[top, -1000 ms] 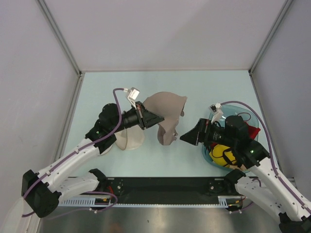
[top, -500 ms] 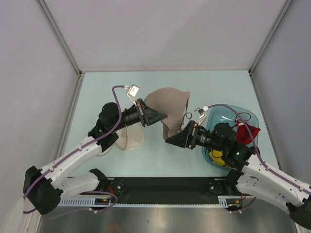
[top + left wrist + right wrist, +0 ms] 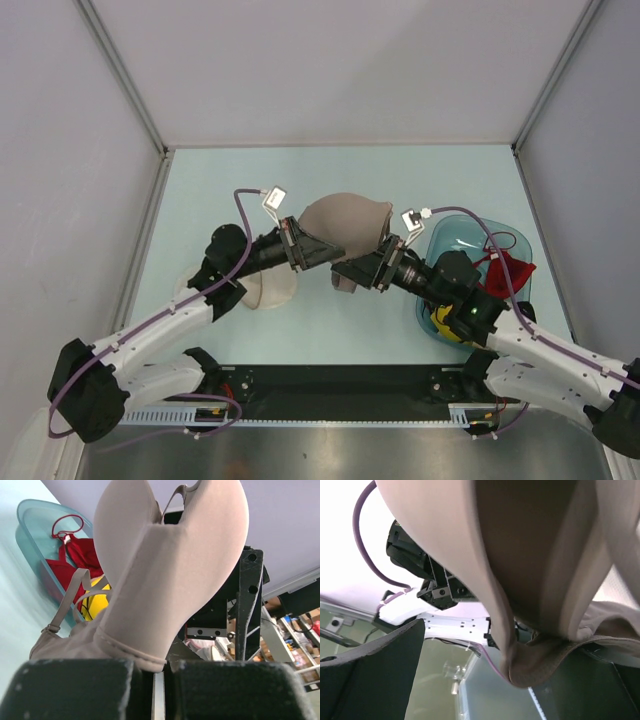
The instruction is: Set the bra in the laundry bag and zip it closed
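**Bra held up for a second grip**

The soft taupe fabric bra (image 3: 345,215) is pinched at a cup seam by the left gripper (image 3: 322,250), whose jaws are pressed together on it, so that the cups are held raised ahead of it. The right gripper (image 3: 352,272) is set with jaws apart around the drooping lower edge, probably so the garment can be spread. The round cream mesh laundry bag (image 3: 270,290) lies beneath the left wrist, and the bra is not yet in it.

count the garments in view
3. A soft taupe fabric bra hangs mid-table in the left tool; a red thin-strapped bra and a yellow-and-black garment lie in the translucent teal basket at right. More may hide under the right arm.
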Controlling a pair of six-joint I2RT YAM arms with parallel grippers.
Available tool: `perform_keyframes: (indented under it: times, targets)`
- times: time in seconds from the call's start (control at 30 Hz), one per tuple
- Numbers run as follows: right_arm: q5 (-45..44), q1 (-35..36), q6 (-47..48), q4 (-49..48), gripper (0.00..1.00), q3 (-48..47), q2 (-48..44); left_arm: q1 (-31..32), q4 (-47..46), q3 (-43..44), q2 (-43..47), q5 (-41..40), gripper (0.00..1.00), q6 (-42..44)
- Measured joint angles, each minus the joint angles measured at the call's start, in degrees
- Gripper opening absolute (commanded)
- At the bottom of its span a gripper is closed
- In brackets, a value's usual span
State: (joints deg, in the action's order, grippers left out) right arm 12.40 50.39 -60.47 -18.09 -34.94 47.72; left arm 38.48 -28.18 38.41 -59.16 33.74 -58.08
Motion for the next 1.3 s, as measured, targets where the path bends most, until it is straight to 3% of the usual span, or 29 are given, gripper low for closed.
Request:
perform_keyframes:
  times: [0.87, 1.0, 1.17, 1.27, 1.3]
  targets:
    - [7.2, -5.1, 9.4, -7.0, 0.98, -1.1, 6.7, 0.0, -8.6, -5.7, 0.9, 3.6, 0.00, -14.5]
    - [7.7, -6.1, 9.8, -7.0, 0.79, -1.9, 6.4, 0.0, -7.4, -7.1, 0.7, 4.1, 0.00, -14.5]
    - [8.2, -6.4, 9.8, -5.0, 0.43, -2.1, 6.4, 0.0, -2.1, -7.1, 0.8, 3.9, 0.05, -12.3]
    - [8.2, -6.6, 10.1, -2.0, 0.16, -2.1, 6.3, 0.0, 2.6, -6.3, 1.4, 3.7, 0.18, -9.7]
    - [8.0, -6.7, 10.2, -0.8, 0.10, -2.3, 6.3, 0.0, 4.2, -6.0, 1.7, 3.7, 0.30, -8.9]
